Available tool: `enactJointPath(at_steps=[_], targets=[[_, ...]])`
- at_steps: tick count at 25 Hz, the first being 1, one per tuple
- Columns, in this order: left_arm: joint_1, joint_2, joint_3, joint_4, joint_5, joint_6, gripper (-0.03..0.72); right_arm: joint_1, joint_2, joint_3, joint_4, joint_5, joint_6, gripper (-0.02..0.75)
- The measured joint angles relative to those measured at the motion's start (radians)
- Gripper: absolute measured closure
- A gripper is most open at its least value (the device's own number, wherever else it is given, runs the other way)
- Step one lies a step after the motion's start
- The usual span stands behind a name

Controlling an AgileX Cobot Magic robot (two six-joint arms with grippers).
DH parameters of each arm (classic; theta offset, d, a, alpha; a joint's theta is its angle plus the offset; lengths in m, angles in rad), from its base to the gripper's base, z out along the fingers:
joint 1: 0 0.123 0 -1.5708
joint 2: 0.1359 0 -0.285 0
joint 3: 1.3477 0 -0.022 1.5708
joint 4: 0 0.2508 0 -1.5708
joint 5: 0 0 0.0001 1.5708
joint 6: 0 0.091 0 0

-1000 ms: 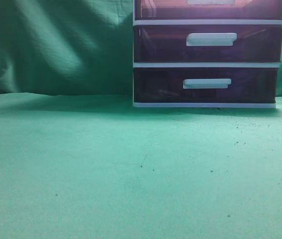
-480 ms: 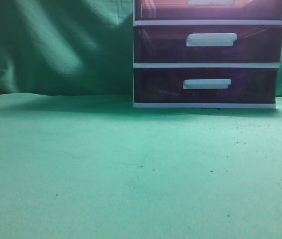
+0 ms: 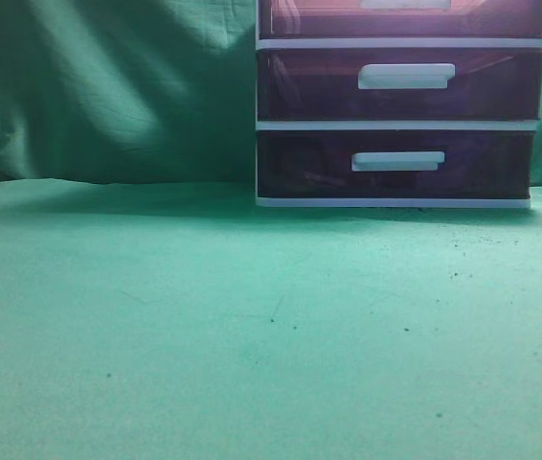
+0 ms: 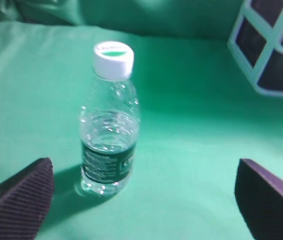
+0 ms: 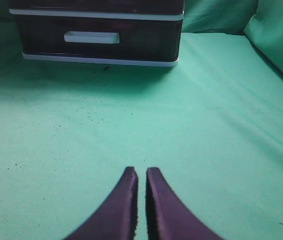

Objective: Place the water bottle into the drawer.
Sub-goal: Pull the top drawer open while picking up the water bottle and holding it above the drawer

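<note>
A small clear water bottle (image 4: 109,120) with a white cap and dark green label stands upright on the green cloth in the left wrist view. My left gripper (image 4: 144,185) is open and empty; the bottle stands ahead of it, nearer the left finger, apart from both. The uppermost purple drawer (image 3: 400,17) with its white handle shows only in part at the top edge of the exterior view, shut. My right gripper (image 5: 141,172) is shut and empty, low over the cloth, well in front of the drawer unit (image 5: 99,37). No arm or bottle shows in the exterior view.
The two lower, darker purple drawers (image 3: 395,81) sit shut in the white-framed unit at the back right. A corner of the unit (image 4: 269,47) shows at the right of the left wrist view. Green cloth (image 3: 204,316) covers the table, and a green drape hangs behind.
</note>
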Motion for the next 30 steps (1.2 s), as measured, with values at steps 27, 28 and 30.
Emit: enactJointPath(at_steps=[27,28,30], targets=[[-0.005,0.825,-0.311,-0.313,-0.360,0.287,0.211,0.000,0.000,0.000,0.000,0.000,-0.002,0.691],[-0.005,0.825,-0.311,-0.313,-0.365,0.289,0.256,0.000,0.000,0.000,0.000,0.000,-0.002,0.691],[-0.006,0.827,-0.311,-0.313,-0.365,0.298,0.328,0.000,0.000,0.000,0.000,0.000,-0.002,0.691]])
